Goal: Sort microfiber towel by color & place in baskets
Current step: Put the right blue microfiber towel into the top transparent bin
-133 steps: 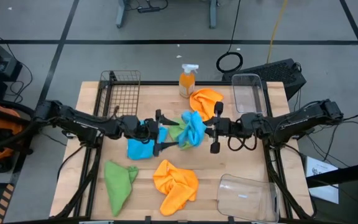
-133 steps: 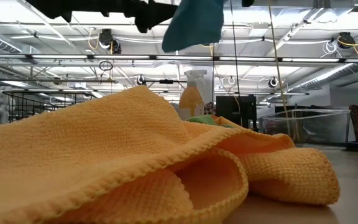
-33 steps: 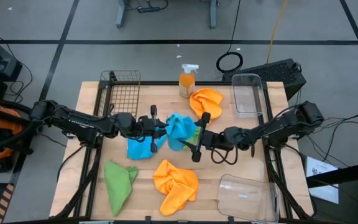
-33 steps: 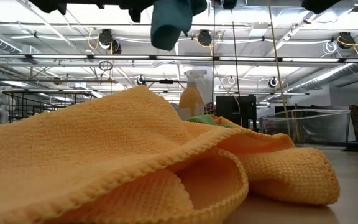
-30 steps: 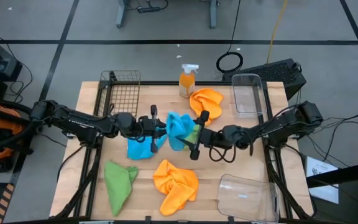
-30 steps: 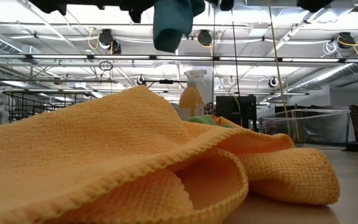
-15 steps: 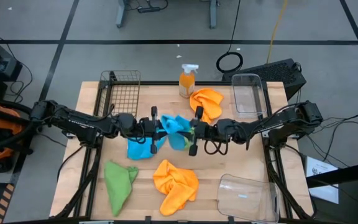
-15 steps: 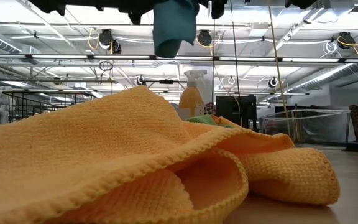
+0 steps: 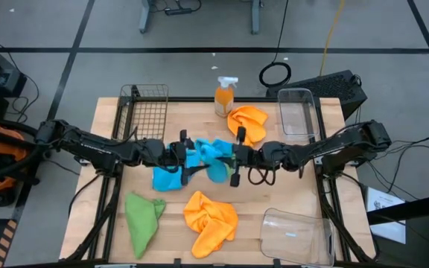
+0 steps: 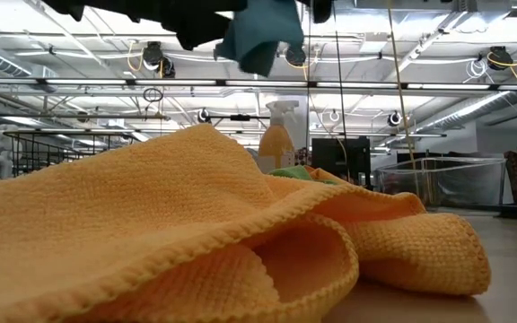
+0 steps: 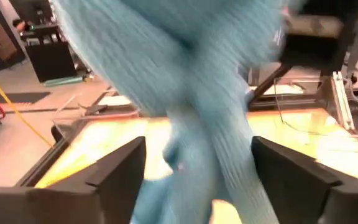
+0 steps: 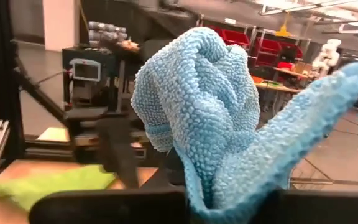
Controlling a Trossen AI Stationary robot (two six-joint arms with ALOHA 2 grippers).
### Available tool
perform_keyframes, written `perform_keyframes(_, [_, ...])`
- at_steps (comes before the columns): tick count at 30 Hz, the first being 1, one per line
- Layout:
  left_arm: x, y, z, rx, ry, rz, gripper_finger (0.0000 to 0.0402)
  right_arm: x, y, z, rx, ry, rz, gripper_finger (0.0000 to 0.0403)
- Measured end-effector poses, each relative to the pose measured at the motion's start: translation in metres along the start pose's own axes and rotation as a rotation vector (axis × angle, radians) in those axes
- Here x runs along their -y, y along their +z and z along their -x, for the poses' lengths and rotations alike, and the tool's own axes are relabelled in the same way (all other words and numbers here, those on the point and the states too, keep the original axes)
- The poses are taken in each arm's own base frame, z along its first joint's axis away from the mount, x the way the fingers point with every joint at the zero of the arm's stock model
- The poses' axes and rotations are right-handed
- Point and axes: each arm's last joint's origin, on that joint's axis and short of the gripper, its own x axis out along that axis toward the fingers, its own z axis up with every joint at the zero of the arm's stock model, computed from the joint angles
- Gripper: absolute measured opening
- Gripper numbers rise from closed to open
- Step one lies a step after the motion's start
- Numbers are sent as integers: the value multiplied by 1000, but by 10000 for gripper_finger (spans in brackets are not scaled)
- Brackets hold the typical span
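A bright blue towel (image 9: 211, 152) hangs in the air over the table's middle, between my two grippers; it also shows in the low view (image 10: 260, 36). My right gripper (image 9: 235, 158) is shut on it. My left gripper (image 9: 187, 155) is open, and its fingers (image 11: 120, 180) stand on either side of the towel (image 11: 185, 81). A second blue towel (image 9: 167, 179) lies on the table under my left gripper. A green towel (image 12: 48, 180) lies under the raised one. Another green towel (image 9: 144, 216) and an orange one (image 9: 211, 216) lie near the front, and a second orange one (image 9: 248, 120) lies at the back. My right gripper pinches a bunched part of the blue towel (image 12: 229, 199) between its two fingers, coming level from the table's right side. Several layers sit in the hold. The towel stands up in folds (image 12: 197, 106) beyond the fingers, lifted clear of the table.
A black wire basket (image 9: 146, 112) stands at the back left, one clear container (image 9: 296, 112) at the back right and another (image 9: 296, 234) at the front right. An orange spray bottle (image 9: 226, 95) stands at the back middle.
My right gripper has moved toward the table's left and a little toward the near edge, holding the raised blue towel. The towel's hanging end has swung sideways and no longer hangs straight down.
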Motion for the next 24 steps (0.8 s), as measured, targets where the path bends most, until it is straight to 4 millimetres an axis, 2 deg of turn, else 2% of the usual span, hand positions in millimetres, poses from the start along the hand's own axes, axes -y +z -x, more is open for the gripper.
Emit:
perform_keyframes(3, [-2, 1, 5, -27, 47, 20, 320, 8, 11, 13, -37, -64, -15, 11])
perform_keyframes(7, [-4, 2, 13, -65, 83, 12, 318, 19, 27, 36, -81, -121, -60, 12])
perform_keyframes(14, [-3, -3, 15, -126, 83, 22, 310, 40, 38, 71, -188, -312, -47, 13])
perform_keyframes(24, [-5, -6, 13, -141, 87, 19, 310, 107, 42, 114, -302, -651, -51, 13])
